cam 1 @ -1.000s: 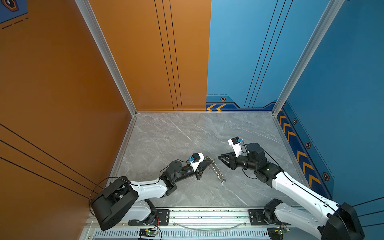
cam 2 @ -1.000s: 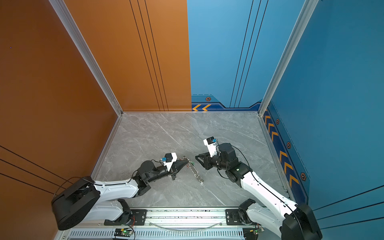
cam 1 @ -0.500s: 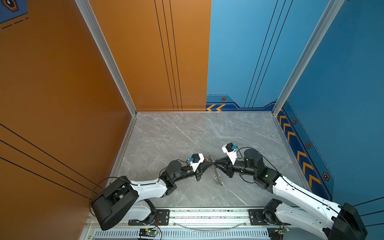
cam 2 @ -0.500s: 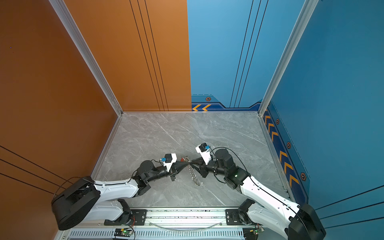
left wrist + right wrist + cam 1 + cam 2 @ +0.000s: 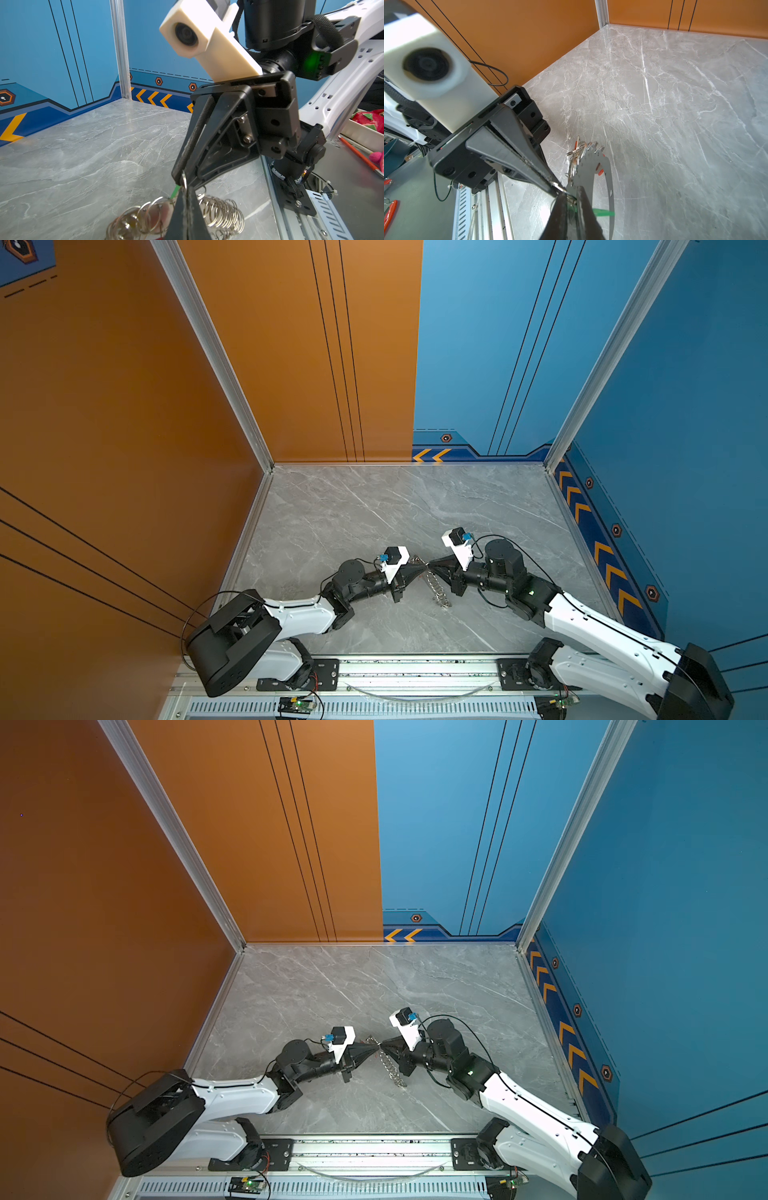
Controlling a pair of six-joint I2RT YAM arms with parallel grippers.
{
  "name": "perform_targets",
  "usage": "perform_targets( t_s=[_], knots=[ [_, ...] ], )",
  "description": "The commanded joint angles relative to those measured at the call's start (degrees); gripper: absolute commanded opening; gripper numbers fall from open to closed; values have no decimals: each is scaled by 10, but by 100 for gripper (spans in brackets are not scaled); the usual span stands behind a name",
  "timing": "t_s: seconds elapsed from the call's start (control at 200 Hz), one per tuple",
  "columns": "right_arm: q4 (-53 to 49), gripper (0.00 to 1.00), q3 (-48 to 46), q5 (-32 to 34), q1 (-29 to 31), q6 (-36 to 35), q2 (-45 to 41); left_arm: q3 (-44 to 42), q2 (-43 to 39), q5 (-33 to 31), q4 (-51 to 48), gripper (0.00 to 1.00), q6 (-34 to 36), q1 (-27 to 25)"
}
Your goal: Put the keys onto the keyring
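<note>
Both grippers meet tip to tip above the front middle of the table. The keyring (image 5: 437, 588) (image 5: 391, 1070) is a strip edged with many silver wire rings (image 5: 220, 212). All of it is held up clear of the table. My left gripper (image 5: 423, 568) (image 5: 187, 192) is shut on one silver ring. My right gripper (image 5: 430, 568) (image 5: 572, 197) is closed to a narrow gap on a key with a green tag (image 5: 604, 212) (image 5: 175, 192), right beside the left fingertips (image 5: 555, 188). Red-orange tags (image 5: 600, 171) hang on the strip (image 5: 591, 166).
An orange wall (image 5: 124, 448) closes the left side and a blue one the right; the back wall is half orange, half blue. A metal rail (image 5: 415, 668) runs along the front edge. Off the table, past the rail, stand a tray with red and pink things (image 5: 369, 122) and a red-handled tool (image 5: 361, 155).
My right gripper has swung left to meet the left gripper's tips, and its jaws have narrowed. The keyring's far end has stayed at about the same height. The left arm has barely moved.
</note>
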Motion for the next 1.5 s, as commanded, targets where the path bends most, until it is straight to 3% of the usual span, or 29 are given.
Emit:
perform_targets(
  t_s=[0.0,0.26,0.47,0.681,0.871,1.091,1.496],
  knots=[
    [3,18,10,19,8,-10,5,26,1,31,41,0,-10,2],
    [2,15,16,36,22,-14,16,27,0,30,46,0,-11,-2],
    [-32,0,32,90,37,-31,16,28,7,20,45,0,-7,-4],
    [-77,0,54,174,63,-67,12,34,7,-9,4,0,5,-4],
    [-116,0,73,235,79,-93,14,46,-11,-39,-75,13,18,-5],
    [-153,0,93,256,94,-123,27,64,-38,-52,-172,16,43,-3],
    [-149,0,94,266,107,-129,31,86,-61,-21,-292,20,100,-2]
  ],
)
